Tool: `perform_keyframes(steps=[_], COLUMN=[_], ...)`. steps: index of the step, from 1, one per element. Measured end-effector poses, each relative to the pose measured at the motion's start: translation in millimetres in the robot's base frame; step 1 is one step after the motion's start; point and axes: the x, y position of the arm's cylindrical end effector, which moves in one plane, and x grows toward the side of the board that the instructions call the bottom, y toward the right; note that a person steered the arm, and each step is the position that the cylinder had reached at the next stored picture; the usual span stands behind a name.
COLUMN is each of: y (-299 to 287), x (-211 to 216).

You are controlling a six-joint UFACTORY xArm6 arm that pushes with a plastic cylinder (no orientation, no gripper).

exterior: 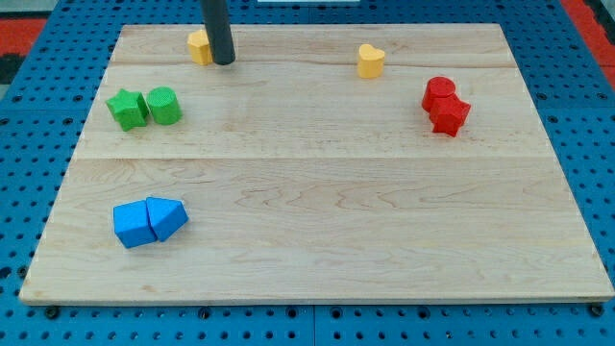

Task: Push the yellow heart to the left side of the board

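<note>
The yellow heart (370, 60) sits near the view's top, right of centre, on the wooden board (317, 231). My tip (223, 61) is far to its left, near the top left of the board. It stands right beside a second yellow block (199, 45), whose shape is partly hidden by the rod. The rod comes down from the view's top edge.
A green star (127, 109) and a green cylinder (164, 105) touch at the left. Two blue blocks (149, 222) touch at the lower left. A red cylinder (439, 91) and a red star (449, 114) touch at the right. Blue pegboard surrounds the board.
</note>
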Motion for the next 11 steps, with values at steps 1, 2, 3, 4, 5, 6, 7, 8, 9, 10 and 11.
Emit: perform_keyframes(steps=[1,2,3,4,5,6,7,8,9,10,11], y=[-20,-53,78,223,275,180,169,145,153,97,81], x=[-3,0,51,68,31,26,-22,0,37,25,16])
